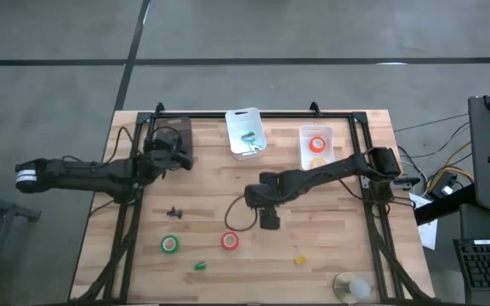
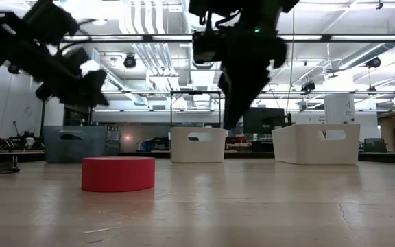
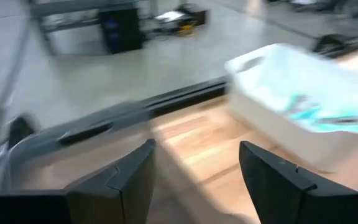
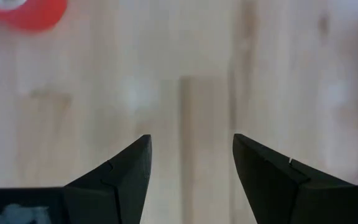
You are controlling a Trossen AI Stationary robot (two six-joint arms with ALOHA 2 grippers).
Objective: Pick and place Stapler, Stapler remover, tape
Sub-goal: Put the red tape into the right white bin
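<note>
My right gripper (image 1: 269,221) (image 4: 191,138) hangs open over bare table near the middle, pointing down, holding nothing. A red-orange tape roll (image 1: 230,241) (image 2: 118,173) (image 4: 27,11) lies flat just left of and nearer than it. A green tape roll (image 1: 170,245) lies flat farther left, and the black staple remover (image 1: 174,212) lies beyond that. Another red-orange roll (image 1: 317,144) and a yellow one (image 1: 317,161) sit in the clear bin (image 1: 304,153). My left gripper (image 1: 175,158) (image 3: 197,144) is open and empty at the dark bin (image 1: 179,129). No stapler shows.
Three bins line the far edge: dark on the left, a white one (image 1: 230,136) (image 3: 278,118) holding teal items in the middle, clear on the right. A small green piece (image 1: 200,265), a small yellow piece (image 1: 299,259) and a clear round object (image 1: 351,287) lie near the near edge.
</note>
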